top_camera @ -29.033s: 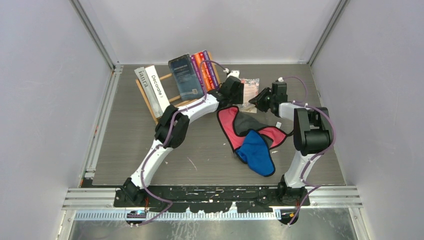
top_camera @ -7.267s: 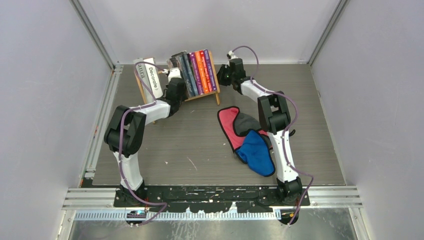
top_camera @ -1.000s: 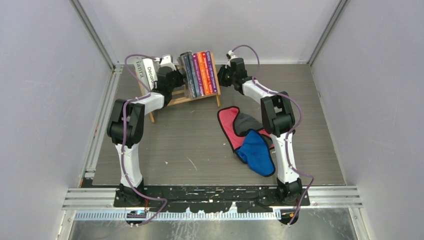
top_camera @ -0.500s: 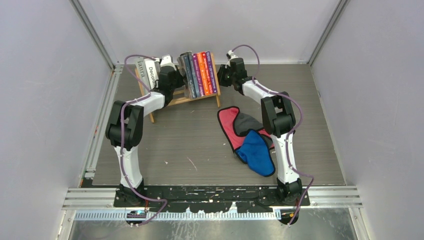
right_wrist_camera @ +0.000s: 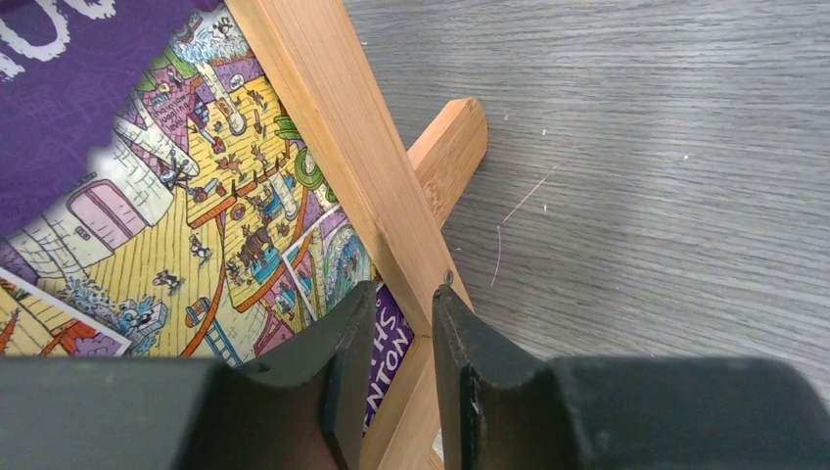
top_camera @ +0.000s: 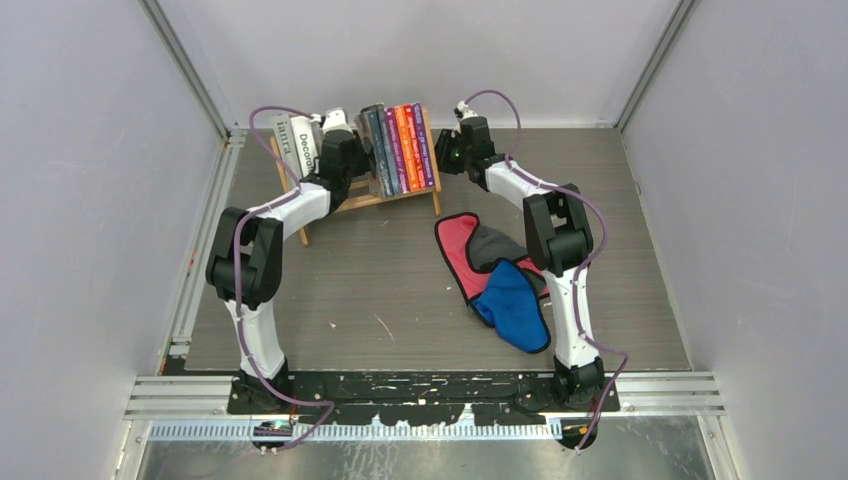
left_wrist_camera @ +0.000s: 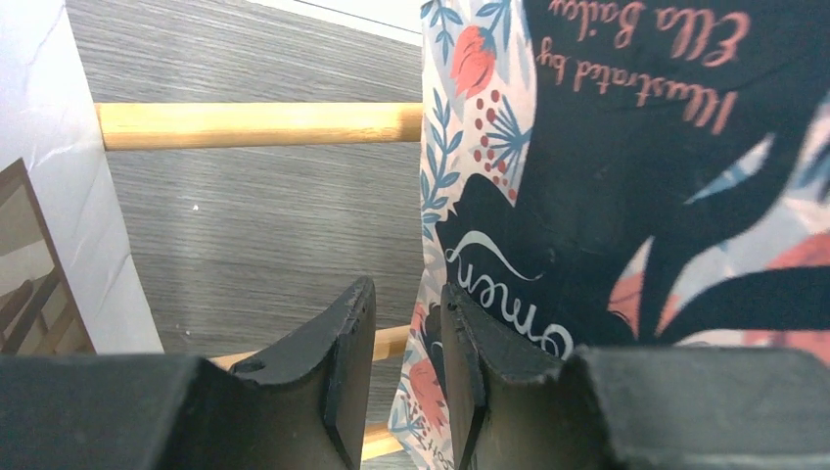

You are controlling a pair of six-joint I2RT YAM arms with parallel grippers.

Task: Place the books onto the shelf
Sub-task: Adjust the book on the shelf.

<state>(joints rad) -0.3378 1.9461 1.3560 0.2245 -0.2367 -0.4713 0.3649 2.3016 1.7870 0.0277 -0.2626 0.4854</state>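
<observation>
Seeing both arms reaching to the far side of the table (top_camera: pixel 400 290), elbows raised, wrists closing in on the shelf (top_camera: pixel 390 196) from either end. Finding the left gripper (left_wrist_camera: pixel 406 294) pointing into the space between the Decorate book (top_camera: pixel 305 157) and the floral book (left_wrist_camera: pixel 636 196), fingers standing slightly apart and clamping nothing. Finding the right gripper (right_wrist_camera: pixel 403 294) hovering at the end piece (right_wrist_camera: pixel 333 127) beside the purple book (right_wrist_camera: pixel 147 196), fingers likewise slightly apart, wood showing in the gap; not making out any contact. Seeing the books (top_camera: pixel 400 145) standing upright in a row on the shelf. Losing the floral book and part of Decorate behind the left wrist from above. Comparing with the oldest frame: no longer finding a dark book lying flat across the rack, nor the floral one lying on the table. Seeing the cloth pieces (top_camera: pixel 500 275) lying unmoved.
</observation>
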